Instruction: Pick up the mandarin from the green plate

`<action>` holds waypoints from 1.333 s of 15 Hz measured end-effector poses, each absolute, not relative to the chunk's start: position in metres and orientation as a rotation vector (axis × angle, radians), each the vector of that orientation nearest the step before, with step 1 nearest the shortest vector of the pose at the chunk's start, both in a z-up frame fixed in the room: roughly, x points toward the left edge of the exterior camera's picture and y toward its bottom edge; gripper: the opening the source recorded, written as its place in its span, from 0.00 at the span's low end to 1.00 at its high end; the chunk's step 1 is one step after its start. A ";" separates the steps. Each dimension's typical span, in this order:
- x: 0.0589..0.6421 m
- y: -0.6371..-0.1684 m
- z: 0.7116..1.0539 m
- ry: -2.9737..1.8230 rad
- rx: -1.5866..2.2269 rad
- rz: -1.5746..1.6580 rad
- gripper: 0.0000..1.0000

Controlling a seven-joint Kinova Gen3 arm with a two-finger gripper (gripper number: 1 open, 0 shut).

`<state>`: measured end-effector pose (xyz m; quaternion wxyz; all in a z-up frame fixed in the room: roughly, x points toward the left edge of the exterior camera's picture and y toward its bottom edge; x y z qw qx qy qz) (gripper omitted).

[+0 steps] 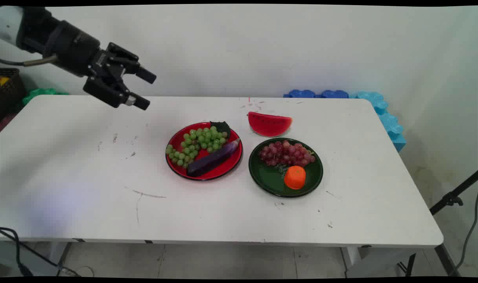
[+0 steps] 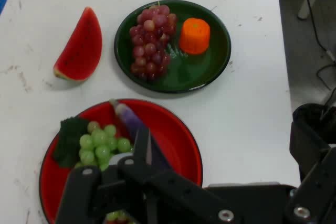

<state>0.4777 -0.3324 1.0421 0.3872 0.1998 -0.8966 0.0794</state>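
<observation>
My gripper (image 1: 147, 89) hangs open and empty above the table's back left, well apart from the fruit. Nearest to it is a red plate (image 1: 227, 165) (image 2: 178, 140) at mid-table, carrying green grapes (image 1: 197, 143) (image 2: 102, 142) and a purple eggplant (image 1: 213, 159) (image 2: 128, 119). Right of it stands a dark green plate (image 1: 270, 179) (image 2: 210, 66) with purple grapes (image 1: 286, 153) (image 2: 149, 40) and an orange carrot piece (image 1: 295, 177) (image 2: 195, 35). A watermelon slice (image 1: 269, 124) (image 2: 80, 45) lies on the table behind the green plate.
Blue foam pieces (image 1: 380, 110) line the table's back right edge. A dark basket (image 1: 8, 88) and something green (image 1: 38, 94) sit off the back left corner. A black stand leg (image 1: 453, 198) reaches in at the right, and cables (image 1: 14, 247) hang at the front left.
</observation>
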 end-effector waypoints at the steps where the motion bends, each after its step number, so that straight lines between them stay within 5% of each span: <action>1: 0.473 -0.334 1.044 -2.280 0.506 0.201 1.00; 12: 0.370 -0.351 1.056 -2.270 0.549 0.211 1.00; 20: 0.260 -0.374 1.007 -2.326 0.695 0.193 1.00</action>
